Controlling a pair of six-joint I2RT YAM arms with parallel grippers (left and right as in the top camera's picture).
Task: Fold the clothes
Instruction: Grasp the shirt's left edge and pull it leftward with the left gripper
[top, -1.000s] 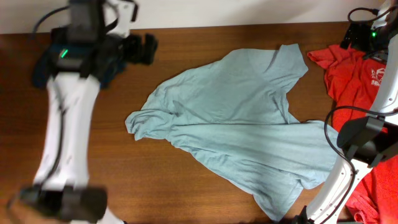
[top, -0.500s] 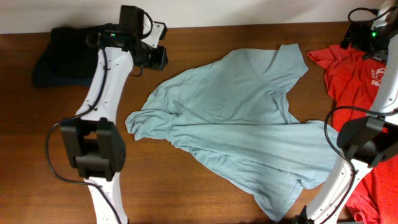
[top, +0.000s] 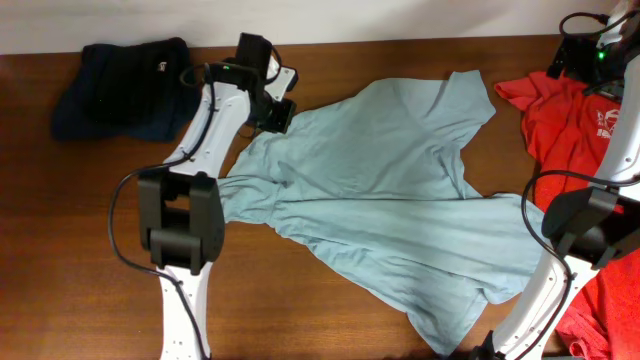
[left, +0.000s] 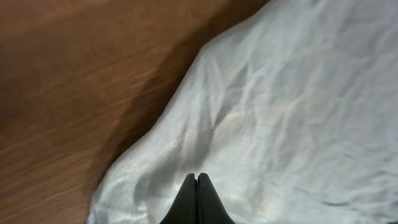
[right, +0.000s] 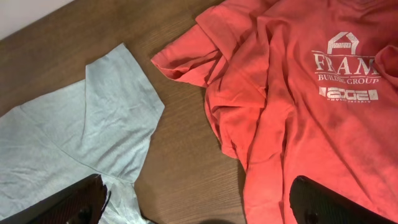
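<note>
Overhead view: pale blue-grey T-shirt (top: 380, 190) lies spread but rumpled across the middle of the counter (top: 80, 220), one sleeve toward the upper right of the frame, hem toward the left.
Coral-red T-shirt (top: 570, 110): crumpled at the right edge of the frame, just beside the blue-grey one, not overlapping it as far as can be seen.
Dark garment (top: 120, 85): bunched at the upper left, apart from both.
Left end effector (top: 278, 112): at the upper-left edge of the blue-grey shirt. In the left wrist view its tips (left: 197, 186) are clenched together over the cloth near the hem line, with no fabric visibly bunched between them.
Right end effector (right: 196, 208): released, jaws wide, hovering over the coral-red shirt (right: 311, 124) at the upper right.
Step in hand: likely the start, going for a hold on the blue-grey shirt's edge; nothing is folded yet.
Next move calls for: probably a sure pinch on that edge, then a pull to flatten the wrinkles before any fold.
Writing: white chest print on the coral-red shirt, a house-shaped logo over "FRAM", its end lost in a crease, then "BUILDING GROUP"; the stylised line below is unreadable.
Small white mark on dark garment: too small to read.
</note>
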